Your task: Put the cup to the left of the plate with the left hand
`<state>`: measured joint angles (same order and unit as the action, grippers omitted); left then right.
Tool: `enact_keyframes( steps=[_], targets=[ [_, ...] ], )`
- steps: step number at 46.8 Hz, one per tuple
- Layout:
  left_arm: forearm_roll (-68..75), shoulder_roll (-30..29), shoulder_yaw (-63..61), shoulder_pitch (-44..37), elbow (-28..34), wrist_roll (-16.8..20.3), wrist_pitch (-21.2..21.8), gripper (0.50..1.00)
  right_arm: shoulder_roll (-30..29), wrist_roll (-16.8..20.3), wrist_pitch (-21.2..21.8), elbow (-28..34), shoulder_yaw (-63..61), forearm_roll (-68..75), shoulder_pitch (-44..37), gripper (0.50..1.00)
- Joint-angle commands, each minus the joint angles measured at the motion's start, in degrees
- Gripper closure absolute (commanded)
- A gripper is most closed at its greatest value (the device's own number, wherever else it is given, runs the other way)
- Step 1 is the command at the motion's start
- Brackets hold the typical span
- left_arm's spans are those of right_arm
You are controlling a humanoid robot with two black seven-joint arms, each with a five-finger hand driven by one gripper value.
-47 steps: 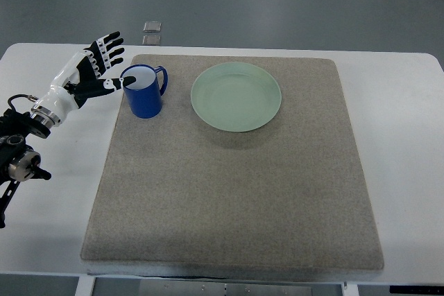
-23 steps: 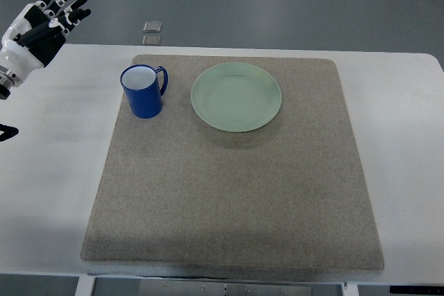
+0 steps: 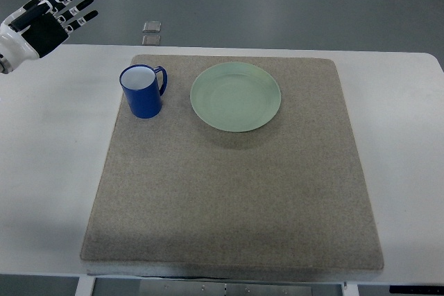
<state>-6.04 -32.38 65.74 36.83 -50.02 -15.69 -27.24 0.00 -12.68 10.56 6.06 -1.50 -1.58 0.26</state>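
One left hand (image 3: 43,24) raised, fingers (image 3: 78,6) spread.

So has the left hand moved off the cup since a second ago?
Yes. The left hand has pulled away up-left, clear of the blue cup, past the table's far left corner, fingers spread.

Black-and-white robotic left hand (image 3: 43,24): a second ago at the upper left of the frame, level with the blue enamel mug (image 3: 143,91), thumb tip at the mug's rim, forearm and wrist joint visible down the left edge. Half a second ago it was already clear of the mug, up in the top-left corner. Now still in that corner, shifted slightly right; fingers (image 3: 73,6) spread a little wider and angled toward the upper right. Less wrist shows; the dark arm hardware at the left edge is gone from the frame. Mug now stands free, well apart from the hand.
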Motion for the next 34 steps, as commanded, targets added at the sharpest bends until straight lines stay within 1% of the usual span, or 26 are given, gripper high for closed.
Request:
enact_keyframes(
  steps=[1,10,16,24,34],
  targets=[
    [-1.3,0.7,0.0,-0.1,0.2,-1.8,-0.1,0.501,0.0,0.0,0.0,0.0,0.0,0.0,0.0,0.568],
    [-1.3,3.4,-0.1,-0.1,1.2,-3.4,0.3,0.501,0.0,-0.1,0.0,0.0,0.0,0.0,0.0,0.568],
    [-1.3,4.2,-0.3,-0.1,1.8,-3.4,0.5,0.501,0.0,0.0,0.1,0.0,0.0,0.1,0.0,0.568],
    [-1.1,4.9,-0.3,0.2,4.1,-3.2,0.4,0.501,0.0,0.0,0.4,0.1,0.0,-0.2,0.2,0.568],
    [-0.6,4.9,-0.3,0.1,4.3,-3.2,0.4,0.501,0.0,0.3,1.0,0.8,0.1,-0.3,0.3,0.568]
  ],
)
